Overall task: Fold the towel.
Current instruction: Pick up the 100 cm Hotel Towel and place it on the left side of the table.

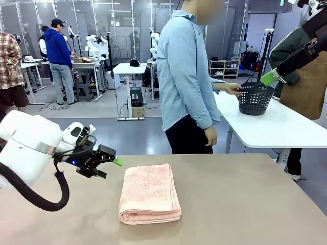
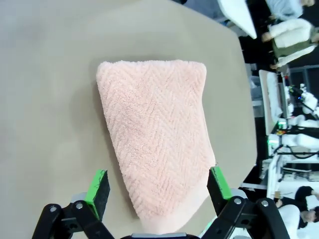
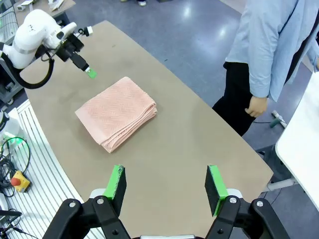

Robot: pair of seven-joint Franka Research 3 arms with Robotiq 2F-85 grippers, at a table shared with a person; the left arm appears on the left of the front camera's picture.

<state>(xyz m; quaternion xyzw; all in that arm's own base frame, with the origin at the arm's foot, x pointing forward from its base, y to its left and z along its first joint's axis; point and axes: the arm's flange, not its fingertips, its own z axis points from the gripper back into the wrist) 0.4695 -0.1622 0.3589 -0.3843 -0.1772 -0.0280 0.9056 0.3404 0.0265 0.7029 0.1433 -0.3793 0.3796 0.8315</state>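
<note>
The salmon-pink towel (image 1: pixel 149 193) lies folded into a thick rectangle on the brown table (image 1: pixel 245 204), near its middle. Its herringbone weave shows in the left wrist view (image 2: pixel 154 134), and its stacked layers show along one edge in the right wrist view (image 3: pixel 117 113). My left gripper (image 1: pixel 106 162) hovers just left of the towel, open, with its fingers spread narrower than the towel's near end (image 2: pixel 159 186) and nothing between them. It also shows from above (image 3: pixel 84 67). My right gripper (image 1: pixel 271 77) hangs high at the upper right, open and empty (image 3: pixel 167 181), looking down on the table.
A person in a light blue shirt (image 1: pixel 186 66) stands at the table's far edge, turned away, one hand on a dark basket (image 1: pixel 255 97) on a white table (image 1: pixel 276 125) behind. Bare tabletop lies right of and in front of the towel.
</note>
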